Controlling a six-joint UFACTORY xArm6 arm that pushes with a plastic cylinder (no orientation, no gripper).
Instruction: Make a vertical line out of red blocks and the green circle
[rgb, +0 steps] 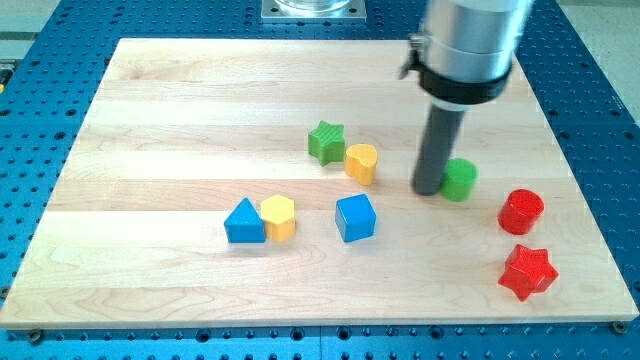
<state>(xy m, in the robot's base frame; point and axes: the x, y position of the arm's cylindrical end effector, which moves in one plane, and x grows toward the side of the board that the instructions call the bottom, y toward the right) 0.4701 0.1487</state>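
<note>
So, tip: my tip touches the green circle on its left; bare rod, no fingers.
Reds: red cylinder above red star, near right edge.
Tip for the push: nudge rightward slowly, stopping the circle directly above the cylinder.

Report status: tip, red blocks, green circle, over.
My tip at the green circle's left edge. Red cylinder above red star, both right and lower. Nothing between them and the circle.
</note>
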